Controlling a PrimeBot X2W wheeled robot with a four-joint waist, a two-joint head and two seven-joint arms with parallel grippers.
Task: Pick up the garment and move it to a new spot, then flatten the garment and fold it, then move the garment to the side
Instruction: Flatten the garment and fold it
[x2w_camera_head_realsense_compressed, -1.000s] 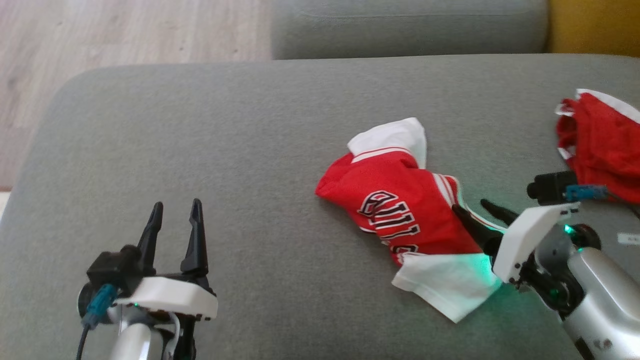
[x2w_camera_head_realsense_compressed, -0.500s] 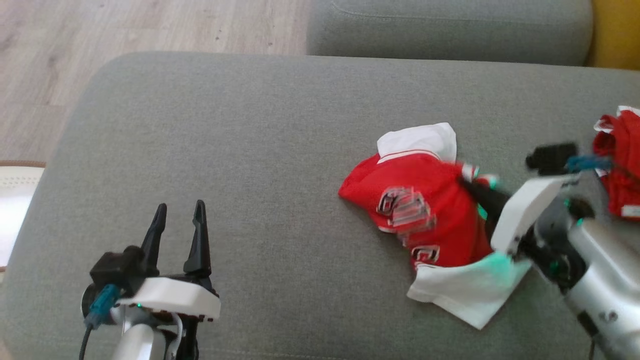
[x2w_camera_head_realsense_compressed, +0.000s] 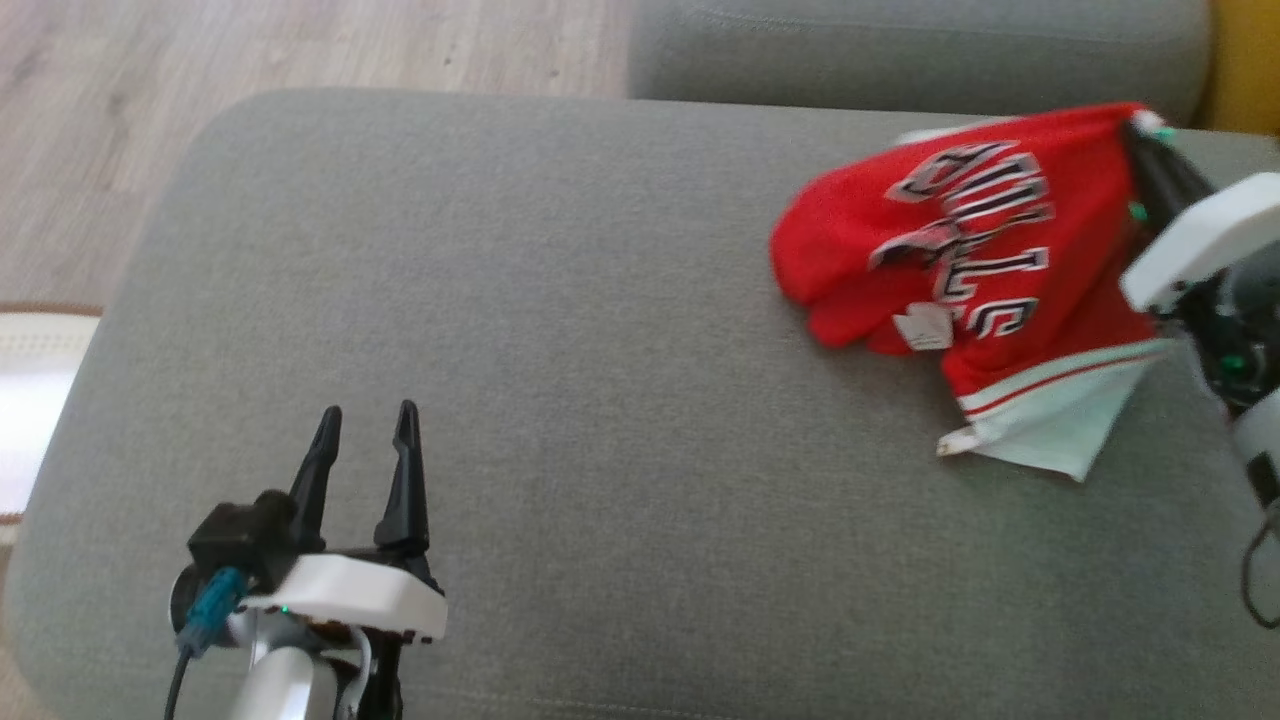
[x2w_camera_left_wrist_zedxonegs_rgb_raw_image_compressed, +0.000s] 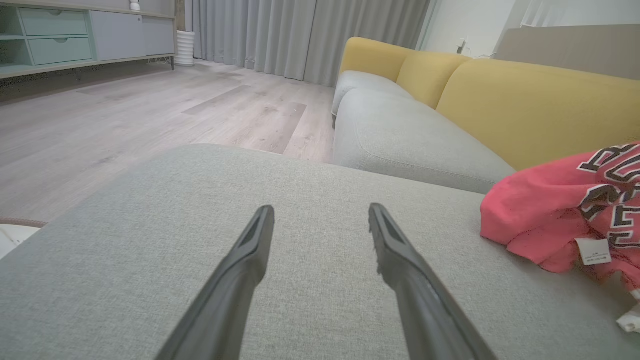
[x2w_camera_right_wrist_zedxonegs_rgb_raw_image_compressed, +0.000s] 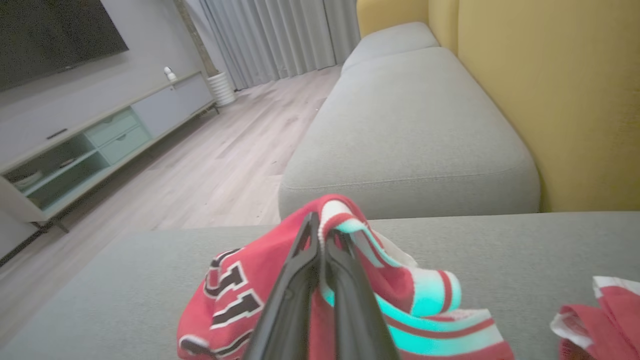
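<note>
The garment (x2w_camera_head_realsense_compressed: 960, 250) is a red jersey with black-and-white lettering and white trim. It hangs lifted at the right of the head view, its white hem trailing on the grey cushion (x2w_camera_head_realsense_compressed: 560, 330). My right gripper (x2w_camera_head_realsense_compressed: 1150, 135) is shut on the garment's upper edge; in the right wrist view the closed fingers (x2w_camera_right_wrist_zedxonegs_rgb_raw_image_compressed: 325, 240) pinch a striped fold of the garment (x2w_camera_right_wrist_zedxonegs_rgb_raw_image_compressed: 240, 295). My left gripper (x2w_camera_head_realsense_compressed: 365, 425) stands open and empty low at the left, well away from the garment (x2w_camera_left_wrist_zedxonegs_rgb_raw_image_compressed: 560, 210), which lies to its right in the left wrist view, beyond the spread fingers (x2w_camera_left_wrist_zedxonegs_rgb_raw_image_compressed: 320, 220).
A second red-and-white cloth (x2w_camera_right_wrist_zedxonegs_rgb_raw_image_compressed: 600, 310) lies at the lower right of the right wrist view. A yellow sofa back (x2w_camera_left_wrist_zedxonegs_rgb_raw_image_compressed: 525, 100) and another grey seat cushion (x2w_camera_head_realsense_compressed: 900, 50) lie beyond. Wooden floor (x2w_camera_head_realsense_compressed: 120, 120) borders the cushion's left edge.
My right gripper has shut on the garment and lifted it up and away toward the sofa back. The head camera has shifted. The left gripper keeps its place, open.
</note>
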